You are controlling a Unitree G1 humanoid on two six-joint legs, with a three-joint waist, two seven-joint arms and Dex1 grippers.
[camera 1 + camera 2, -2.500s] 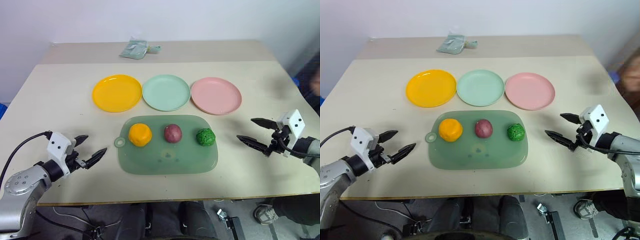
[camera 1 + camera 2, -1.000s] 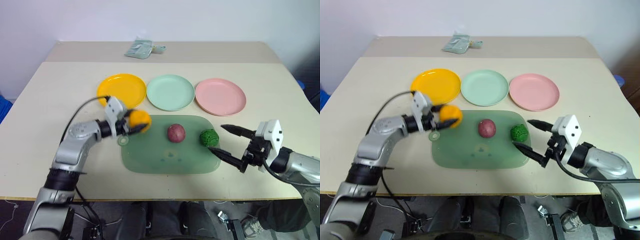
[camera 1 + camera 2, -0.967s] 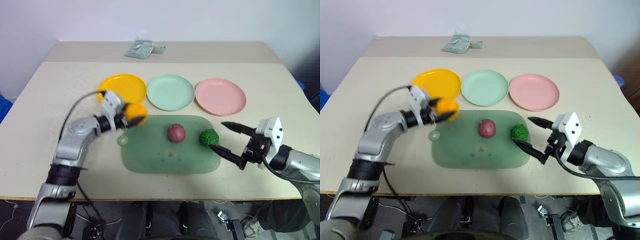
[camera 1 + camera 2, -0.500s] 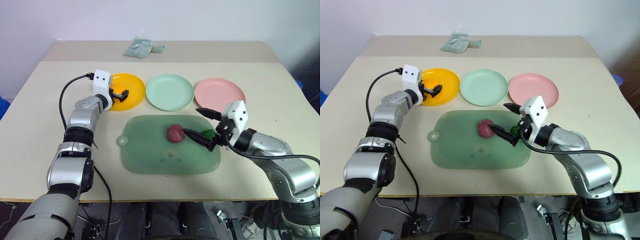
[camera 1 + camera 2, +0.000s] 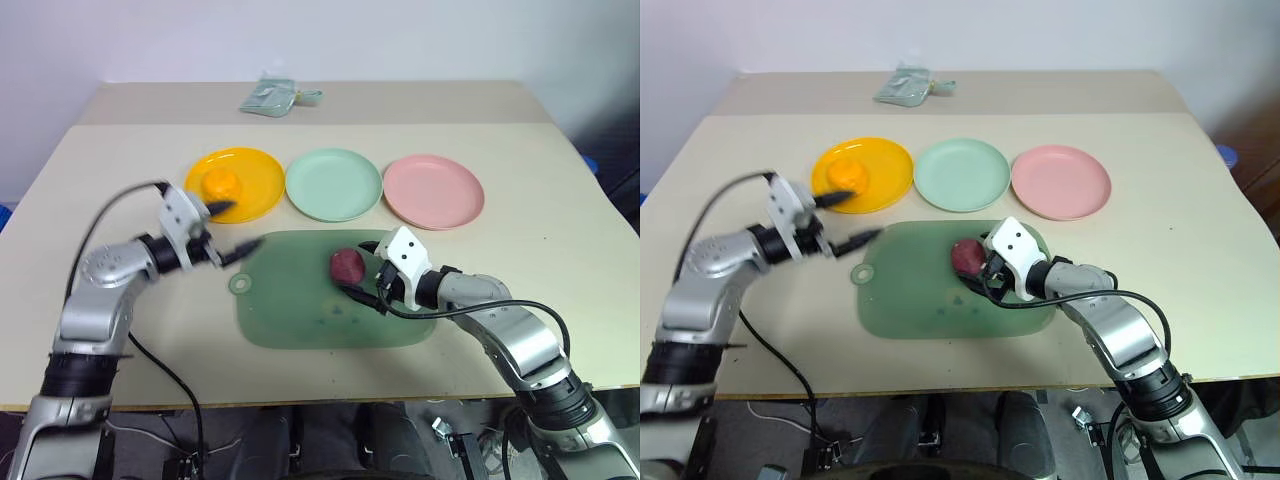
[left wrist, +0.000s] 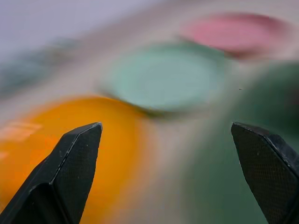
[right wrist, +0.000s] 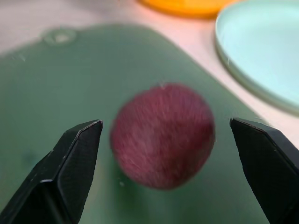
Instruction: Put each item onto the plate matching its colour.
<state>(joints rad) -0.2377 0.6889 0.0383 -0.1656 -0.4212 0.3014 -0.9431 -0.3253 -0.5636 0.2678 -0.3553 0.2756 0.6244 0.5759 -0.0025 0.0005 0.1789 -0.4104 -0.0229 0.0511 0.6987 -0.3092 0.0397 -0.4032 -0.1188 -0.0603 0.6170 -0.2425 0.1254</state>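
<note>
1. Orange ball (image 5: 222, 184) went from the left pincer's grip a second ago onto the yellow-orange plate (image 5: 262, 175); it now sits there by itself. One of three done.
2. Left pincer (image 5: 232, 228) has pulled back off that plate. It is spread wide and empty, over the table (image 5: 120, 170) at the mat's far-left corner.
3. Purple-red oval (image 5: 347, 265) is still on the green mat (image 5: 290, 310). Right pincer (image 5: 360, 270) has moved in from the right since then and is spread either side of the oval. In the right wrist view there's a gap at both fingers, so no grip yet.
4. Pink plate (image 5: 433, 190) is bare, so the oval still has to go there.
5. Mint green plate (image 5: 333, 185) is also bare. Green ball is hidden, my guess behind the right hand, and isn't placed.
6. Judgement: about a third through, second pick about to close.
</note>
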